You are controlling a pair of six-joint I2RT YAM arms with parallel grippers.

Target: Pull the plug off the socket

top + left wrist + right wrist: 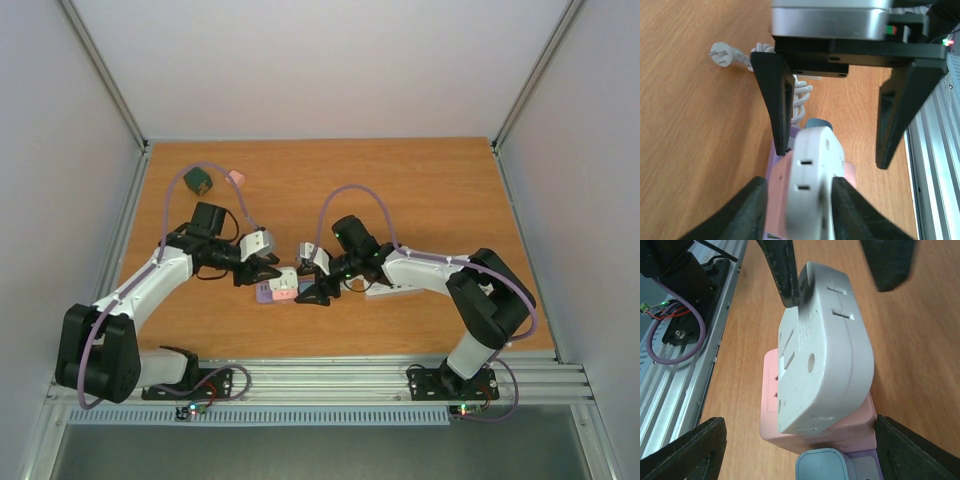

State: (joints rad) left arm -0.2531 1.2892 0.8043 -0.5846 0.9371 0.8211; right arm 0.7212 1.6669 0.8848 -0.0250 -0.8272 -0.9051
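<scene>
A white plug (290, 274) sits in the pink socket block (281, 293) at mid-table, between both arms. In the left wrist view my left gripper (800, 200) is partly open around the white plug (817, 170): one finger lies against the plug, the other against the pink socket (782, 185). My right gripper (800, 450) stands wide open astride the pink socket (815, 432). Its right finger (917, 452) is at the block's edge and its left finger (685, 452) is well clear. The plug (825, 350) leans over the socket's top.
A blue-grey plug (820, 467) and a purple block (867, 470) adjoin the pink socket. A coiled white cable (801, 95) with a loose plug (721, 53) lies beyond. A green cube (197, 180) and pink cube (237, 177) sit back left. The metal rail (330, 380) runs along the front.
</scene>
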